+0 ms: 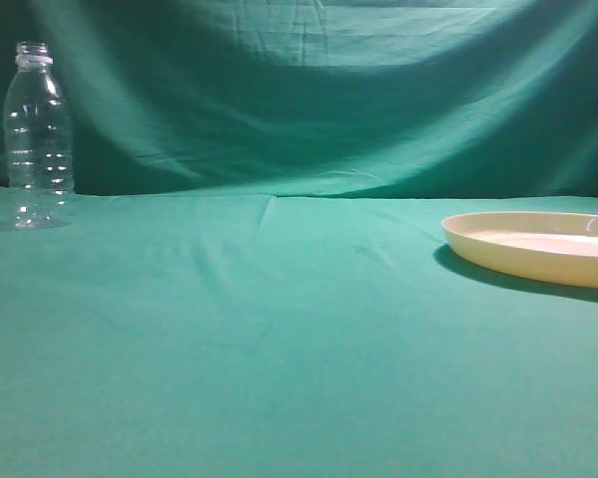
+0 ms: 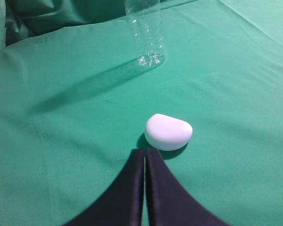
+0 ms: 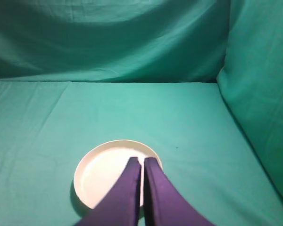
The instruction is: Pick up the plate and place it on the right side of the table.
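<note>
The cream-yellow plate [image 1: 538,249] lies flat on the teal table [image 1: 279,339] at the right edge of the exterior view, cut off by the frame. In the right wrist view the plate [image 3: 101,174] lies on the cloth below my right gripper [image 3: 142,160]. That gripper's fingers are together and hold nothing, and they hang above the plate's right part. My left gripper [image 2: 145,150] is shut and empty, its tips just short of a small white rounded object [image 2: 168,132]. Neither gripper shows in the exterior view.
A clear plastic bottle [image 1: 38,139] stands upright at the far left of the table, and also shows at the top of the left wrist view [image 2: 146,33]. The teal backdrop cloth [image 3: 259,94] rises behind and to the right of the plate.
</note>
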